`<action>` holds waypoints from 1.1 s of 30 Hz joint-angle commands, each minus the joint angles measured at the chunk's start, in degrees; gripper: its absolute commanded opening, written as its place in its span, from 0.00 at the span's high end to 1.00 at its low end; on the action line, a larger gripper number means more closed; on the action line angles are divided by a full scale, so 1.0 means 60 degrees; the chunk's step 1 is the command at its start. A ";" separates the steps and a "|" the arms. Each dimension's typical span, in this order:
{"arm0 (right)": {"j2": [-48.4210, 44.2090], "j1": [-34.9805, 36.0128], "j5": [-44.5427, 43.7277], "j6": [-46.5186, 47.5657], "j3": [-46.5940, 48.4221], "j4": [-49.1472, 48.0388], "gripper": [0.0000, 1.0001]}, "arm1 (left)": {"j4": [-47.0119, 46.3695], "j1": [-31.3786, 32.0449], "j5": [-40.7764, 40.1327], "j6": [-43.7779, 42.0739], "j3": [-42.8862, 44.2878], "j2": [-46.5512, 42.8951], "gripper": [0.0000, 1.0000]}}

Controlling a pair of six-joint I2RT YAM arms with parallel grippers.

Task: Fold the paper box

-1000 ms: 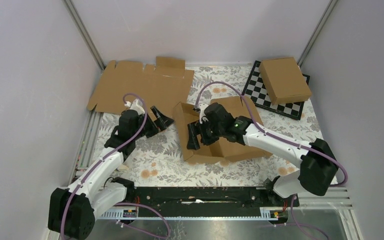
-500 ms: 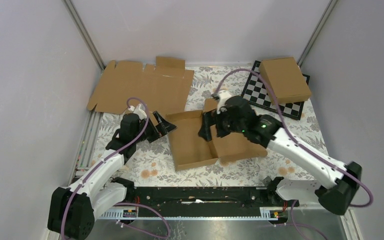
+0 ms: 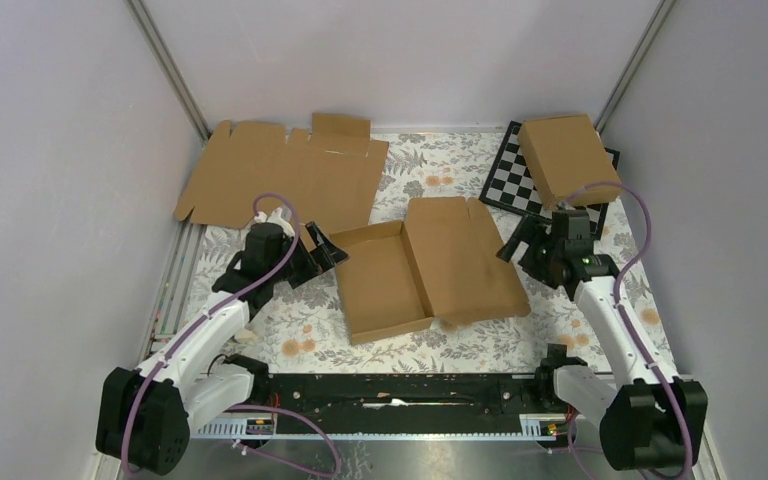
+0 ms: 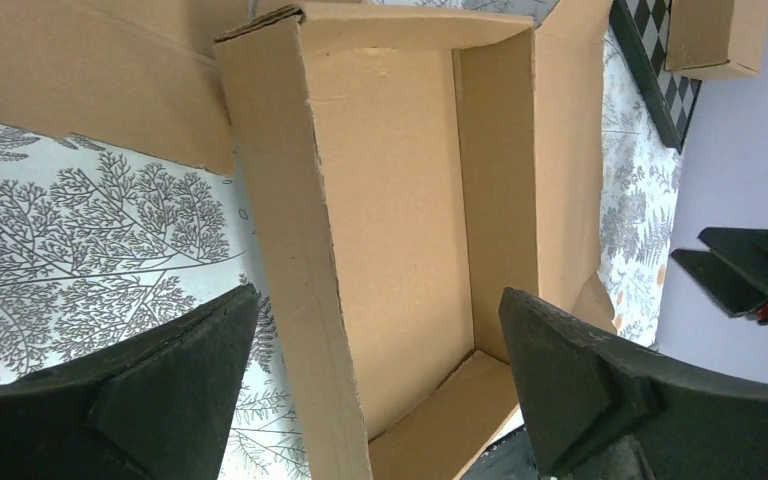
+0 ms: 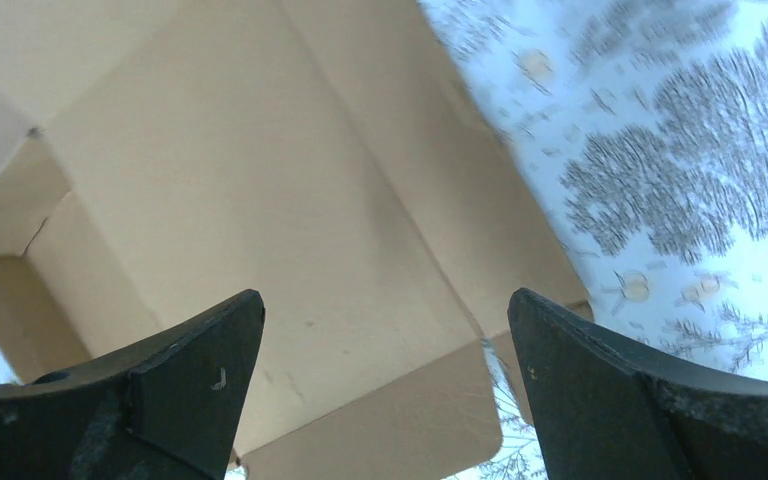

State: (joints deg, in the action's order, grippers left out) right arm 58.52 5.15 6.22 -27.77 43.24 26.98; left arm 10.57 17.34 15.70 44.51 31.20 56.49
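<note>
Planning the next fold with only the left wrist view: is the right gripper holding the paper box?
Observer: No. The right gripper is open and empty, at the right edge of the lid of the paper box.
Operator: Is the lid folded over at all?
Observer: No, from above it looks flat on the table, spread open to the right of the tray.

The paper box [image 3: 430, 265] lies in the middle. A flat sheet [image 3: 280, 175] lies at eleven o'clock. At two o'clock, another box [image 3: 568, 160] sits on the chessboard [image 3: 508, 182].
</note>
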 commanded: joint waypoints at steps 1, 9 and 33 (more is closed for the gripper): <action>-0.0506 -0.0633 0.0302 -0.1424 -0.0936 -0.0620 0.00 | -0.0102 0.0015 -0.0546 0.0089 0.0186 0.0048 0.01; -0.1998 -0.0631 -0.1738 -0.3589 -0.1973 0.1251 0.09 | -0.0546 0.0564 -0.1152 0.0426 -0.0161 0.0086 0.01; -0.4167 -0.0631 -0.1718 -0.5111 -0.3415 0.0775 1.00 | -0.0696 0.0742 -0.1312 0.0079 0.0102 0.0390 0.01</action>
State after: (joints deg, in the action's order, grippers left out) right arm 33.45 1.43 -3.25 -61.87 17.17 33.76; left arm 8.84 21.54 8.75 46.52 29.74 58.17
